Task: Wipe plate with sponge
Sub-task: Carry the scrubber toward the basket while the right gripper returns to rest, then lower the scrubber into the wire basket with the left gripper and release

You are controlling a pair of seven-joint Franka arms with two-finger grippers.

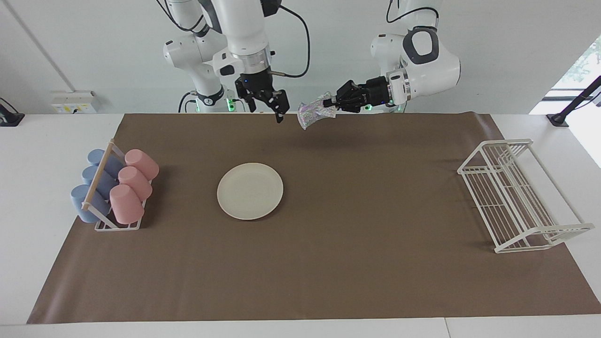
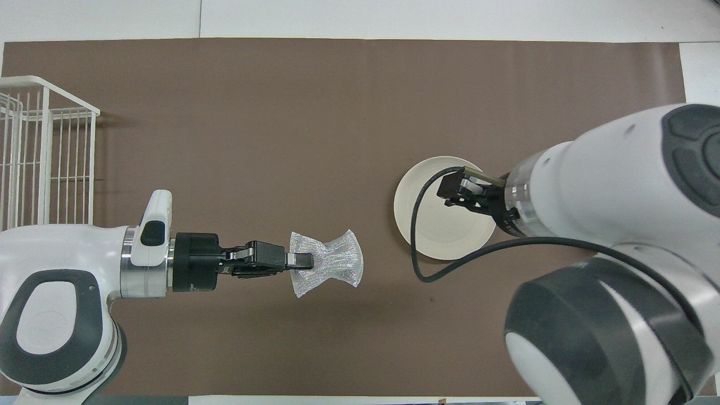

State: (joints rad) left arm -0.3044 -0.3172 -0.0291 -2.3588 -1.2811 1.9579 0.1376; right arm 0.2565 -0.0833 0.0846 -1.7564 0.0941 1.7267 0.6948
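The cream-white plate (image 1: 250, 191) lies flat on the brown mat, toward the right arm's end; in the overhead view (image 2: 427, 225) the right arm covers part of it. My left gripper (image 1: 332, 102) (image 2: 304, 260) is shut on the silvery mesh sponge (image 1: 315, 111) (image 2: 332, 264) and holds it in the air over the mat's middle, apart from the plate. My right gripper (image 1: 267, 105) (image 2: 458, 191) is open and empty. It hangs high above the mat and does not touch the plate.
A rack of blue and pink cups (image 1: 115, 188) stands at the right arm's end of the mat. A white wire dish rack (image 1: 516, 197) (image 2: 45, 157) stands at the left arm's end. The brown mat (image 1: 357, 244) covers the table.
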